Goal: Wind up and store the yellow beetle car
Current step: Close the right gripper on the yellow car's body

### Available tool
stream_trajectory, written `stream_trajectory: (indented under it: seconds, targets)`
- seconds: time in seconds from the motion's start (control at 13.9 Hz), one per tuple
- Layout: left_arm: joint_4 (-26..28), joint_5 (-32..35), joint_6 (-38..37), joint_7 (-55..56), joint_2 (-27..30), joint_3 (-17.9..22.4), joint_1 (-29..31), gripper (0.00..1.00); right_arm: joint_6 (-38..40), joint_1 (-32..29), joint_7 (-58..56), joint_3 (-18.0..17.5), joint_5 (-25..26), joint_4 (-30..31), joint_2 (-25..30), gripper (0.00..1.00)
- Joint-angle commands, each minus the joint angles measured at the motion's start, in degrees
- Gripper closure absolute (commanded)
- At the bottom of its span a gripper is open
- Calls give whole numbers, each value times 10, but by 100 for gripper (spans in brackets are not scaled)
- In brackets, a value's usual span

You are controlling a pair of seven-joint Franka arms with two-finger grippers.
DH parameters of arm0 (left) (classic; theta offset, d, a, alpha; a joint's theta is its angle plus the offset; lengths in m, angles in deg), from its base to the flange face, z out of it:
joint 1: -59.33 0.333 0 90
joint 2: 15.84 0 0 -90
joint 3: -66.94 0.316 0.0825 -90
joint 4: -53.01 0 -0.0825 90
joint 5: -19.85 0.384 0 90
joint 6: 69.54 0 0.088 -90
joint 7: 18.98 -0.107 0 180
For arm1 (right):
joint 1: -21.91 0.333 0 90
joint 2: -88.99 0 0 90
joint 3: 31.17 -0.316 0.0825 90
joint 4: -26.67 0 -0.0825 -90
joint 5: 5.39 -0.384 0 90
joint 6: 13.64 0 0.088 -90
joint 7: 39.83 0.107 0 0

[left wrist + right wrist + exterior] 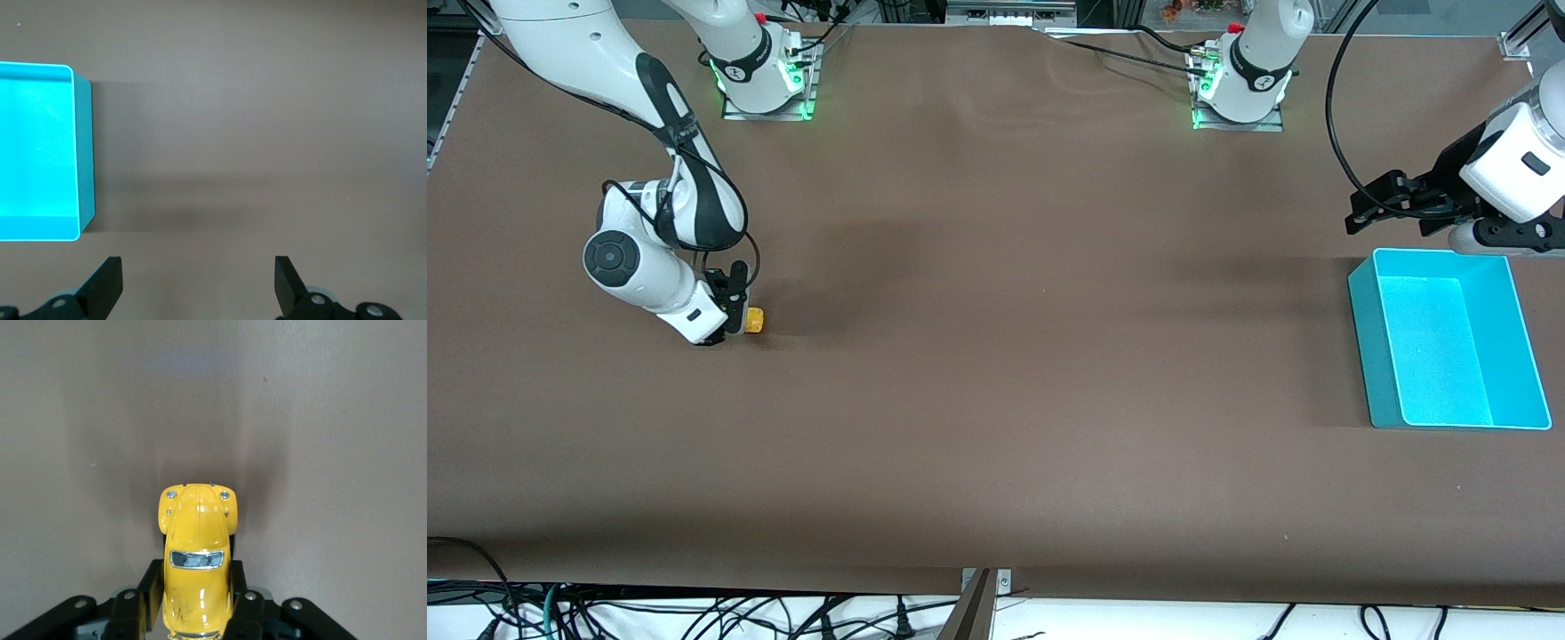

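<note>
The yellow beetle car (754, 320) sits on the brown table near the right arm's end. My right gripper (735, 302) is low at the table and shut on the car's sides. In the right wrist view the car (196, 550) sits between my two black fingers (145, 593), its nose pointing away from the wrist. My left gripper (1392, 203) is open and empty, held in the air beside the cyan bin (1360, 302) at the left arm's end. The left wrist view shows its fingertips (107, 283) wide apart over bare table, with the bin (83, 153) to one side.
The cyan bin has nothing in it. Black cables run to the arm bases (765, 80) along the table's back edge. The table's front edge (996, 578) has cables hanging below it.
</note>
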Motion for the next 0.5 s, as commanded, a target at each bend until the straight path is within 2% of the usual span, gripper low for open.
stream_trajectory:
  seconds: [0.0, 0.43]
  targets:
    - [12, 2, 8, 6, 11, -1, 2, 0, 7, -4, -17, 17, 5, 23, -8, 98]
    - [12, 2, 8, 6, 11, -1, 2, 0, 7, -5, -54, 30, 5, 30, -8, 98]
